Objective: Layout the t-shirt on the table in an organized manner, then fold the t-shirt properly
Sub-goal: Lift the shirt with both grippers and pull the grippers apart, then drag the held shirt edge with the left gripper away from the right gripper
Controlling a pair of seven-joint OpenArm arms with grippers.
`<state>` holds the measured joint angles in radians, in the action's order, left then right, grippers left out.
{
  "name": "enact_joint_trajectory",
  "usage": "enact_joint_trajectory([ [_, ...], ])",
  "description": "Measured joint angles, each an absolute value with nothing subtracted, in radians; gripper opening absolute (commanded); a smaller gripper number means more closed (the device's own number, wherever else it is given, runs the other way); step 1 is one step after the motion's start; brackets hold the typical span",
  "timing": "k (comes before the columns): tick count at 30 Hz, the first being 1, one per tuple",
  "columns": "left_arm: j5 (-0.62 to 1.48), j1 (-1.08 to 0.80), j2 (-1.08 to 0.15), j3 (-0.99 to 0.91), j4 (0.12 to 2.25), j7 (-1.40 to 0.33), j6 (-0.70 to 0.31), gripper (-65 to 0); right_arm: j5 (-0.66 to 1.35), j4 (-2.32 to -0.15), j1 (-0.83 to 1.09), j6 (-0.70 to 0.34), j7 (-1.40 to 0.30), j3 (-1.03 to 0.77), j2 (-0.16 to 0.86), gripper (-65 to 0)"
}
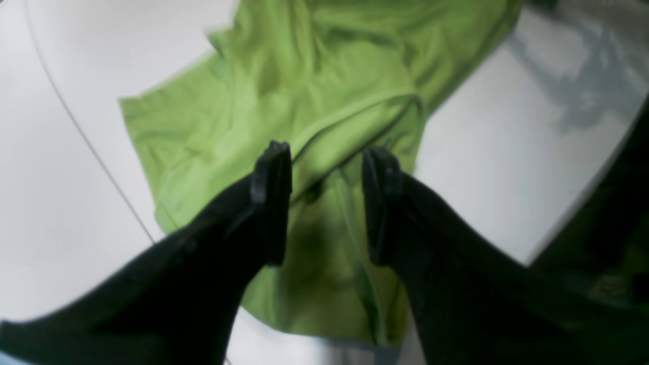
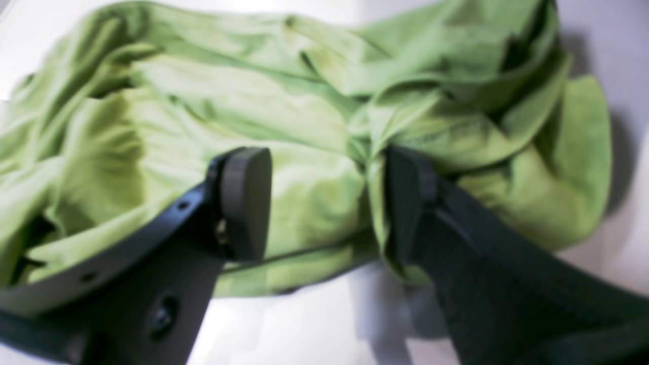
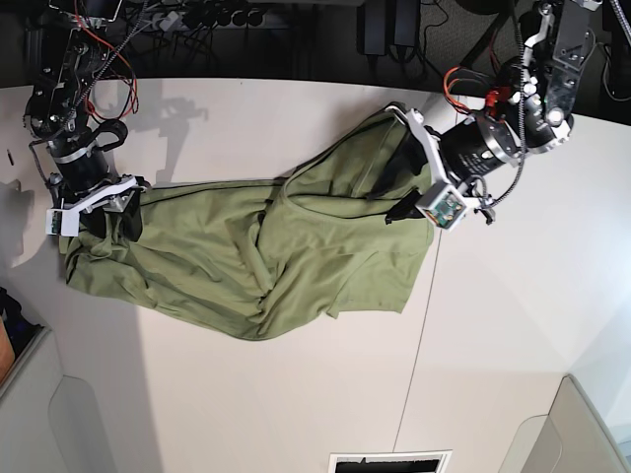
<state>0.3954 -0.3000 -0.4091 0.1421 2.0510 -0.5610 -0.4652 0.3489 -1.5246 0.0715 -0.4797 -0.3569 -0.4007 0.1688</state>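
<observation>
A: Where does the t-shirt (image 3: 246, 261) lie?

B: Stretched across the table (image 3: 296, 394) from the base view's left edge up toward the right, wrinkled, with bunched folds at both ends. A thin dark seam of the tabletop runs down past its right corner.

A: Left arm pose?

B: It enters from the base view's upper right and slants down to the cloth's upper right end. The left gripper (image 1: 327, 203) points onto the fabric there. Its two black fingers (image 1: 271, 203) stand apart with a clear gap; a hemmed fold shows between them, not pinched.

A: Right arm?

B: At the base view's left, dropping steeply from the top corner to the shirt's left end. The right gripper (image 2: 324, 203) sits low over crumpled cloth. Fingers wide; one pad (image 2: 246, 200) rests against the fabric, the other is at a gathered ridge. Whether they touch or only hover, cannot tell; wrist view blurred.
</observation>
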Motion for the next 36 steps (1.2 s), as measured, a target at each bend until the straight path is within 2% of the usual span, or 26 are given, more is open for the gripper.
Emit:
enact_joint_trajectory([
  [4, 0.169, -0.236, -0.39, 0.249, 1.945, -0.519, -0.353, -39.0, 0.349, -1.554, 0.072, -0.488, -0.369, -0.401, 0.169, -29.8],
  [7, 0.103, -0.171, -0.392, 0.274, 1.858, -0.507, -0.308, -39.0, 0.351, -1.56, 0.071, -0.487, -0.381, -0.402, 0.169, -29.8],
  [13, 0.06, -0.105, -0.396, 0.331, 1.742, -0.489, -0.31, -39.0, 0.351, -1.56, 0.072, -0.488, -0.398, -0.402, 0.169, -29.8],
  [16, 0.053, -0.103, -0.396, 0.364, 1.742, -0.489, -0.36, -39.9, 0.351, -1.554, 0.072, -0.488, -0.398, -0.4, 0.169, -29.8],
  [17, 0.055, -0.105, -0.396, 0.379, 1.742, -0.489, -0.361, -42.7, 0.35, -1.546, 0.072, -0.488, -0.398, -0.396, 0.169, -29.9],
  [20, 0.054, -0.107, -0.393, 0.393, 1.742, -0.488, -0.331, -60.6, 0.347, -1.519, 0.072, -0.488, -0.398, -0.378, 0.169, -30.3],
  [21, 0.037, -0.107, -0.393, 0.393, 1.742, -0.486, -0.305, -64.8, 0.343, -1.51, 0.072, -0.488, -0.398, -0.372, 0.169, -32.3],
  [24, -0.02, -0.098, -0.393, 0.392, 1.742, -0.486, -0.215, -65.0, 0.32, -1.485, 0.072, -0.487, -0.398, -0.363, 0.169, -45.4],
  [27, -0.068, -0.082, -0.394, 0.369, 1.752, -0.503, -0.167, -65.0, 0.291, -1.457, 0.072, -0.487, -0.398, -0.363, 0.169, -61.7],
  [28, -0.073, -0.073, -0.396, 0.359, 1.76, -0.51, -0.16, -65.0, 0.285, -1.453, 0.072, -0.487, -0.398, -0.363, 0.169, -65.0],
  [36, -0.101, 0.031, -0.5, 0.295, 1.809, -0.517, -0.139, -65.0, 0.264, -1.453, 0.072, -0.494, -0.398, -0.363, 0.187, -65.0],
])
